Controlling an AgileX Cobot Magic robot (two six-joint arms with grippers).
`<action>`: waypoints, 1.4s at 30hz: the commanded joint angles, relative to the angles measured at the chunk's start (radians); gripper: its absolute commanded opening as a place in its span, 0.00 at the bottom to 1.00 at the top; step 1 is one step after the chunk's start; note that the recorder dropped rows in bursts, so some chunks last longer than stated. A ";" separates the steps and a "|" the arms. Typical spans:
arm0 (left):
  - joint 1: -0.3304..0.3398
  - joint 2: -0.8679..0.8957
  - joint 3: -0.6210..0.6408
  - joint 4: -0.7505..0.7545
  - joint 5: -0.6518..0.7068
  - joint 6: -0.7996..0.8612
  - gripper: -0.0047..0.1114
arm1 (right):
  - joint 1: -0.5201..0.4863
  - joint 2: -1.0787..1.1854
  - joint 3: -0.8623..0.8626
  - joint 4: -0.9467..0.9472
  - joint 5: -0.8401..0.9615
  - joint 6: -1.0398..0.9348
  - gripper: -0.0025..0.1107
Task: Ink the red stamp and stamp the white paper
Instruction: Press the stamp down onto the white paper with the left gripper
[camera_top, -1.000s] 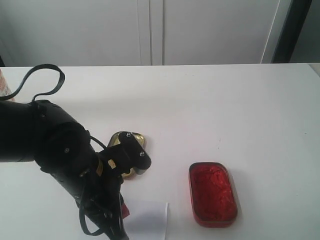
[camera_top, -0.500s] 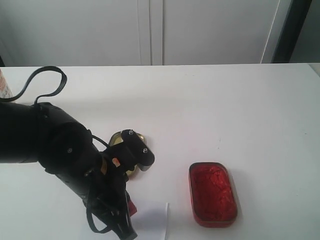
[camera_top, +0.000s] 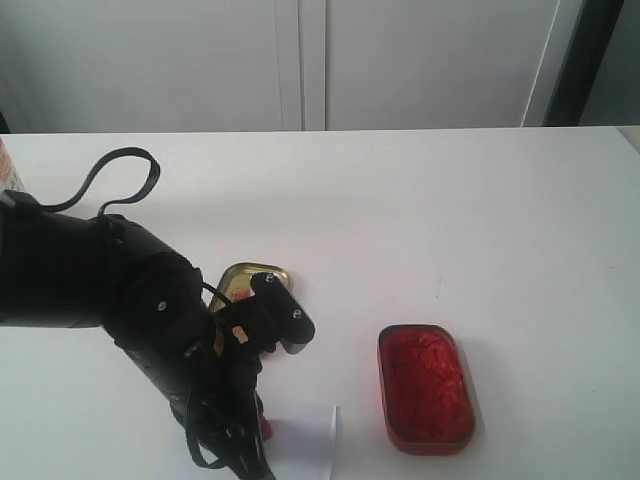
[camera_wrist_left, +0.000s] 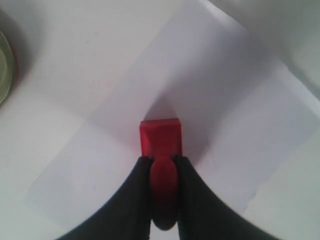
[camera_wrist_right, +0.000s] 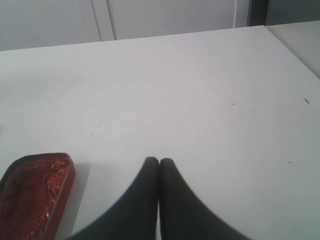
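left fingers (camera_wrist_left: 140, 186) pinch red stamp (camera_wrist_left: 160, 138), over paper (camera_wrist_left: 227, 107)

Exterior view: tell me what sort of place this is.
Probably an indoor robot test bench: a white table, plain white cabinet doors behind it, and stamping props, the red ink tin and white paper.

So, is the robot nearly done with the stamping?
Nearly. The left gripper already holds the red stamp, away from the red ink tin. Right now the stamp is over the white paper. No red mark shows on the paper yet, so the print is what's left.
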 joint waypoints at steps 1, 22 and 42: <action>-0.008 0.092 0.019 -0.005 0.030 0.003 0.04 | -0.003 -0.004 0.006 0.001 -0.015 0.003 0.02; -0.008 0.102 0.019 -0.007 0.050 0.003 0.04 | -0.003 -0.004 0.006 0.001 -0.015 0.003 0.02; -0.008 0.089 0.019 -0.007 0.058 0.003 0.04 | -0.003 -0.004 0.006 0.001 -0.015 0.003 0.02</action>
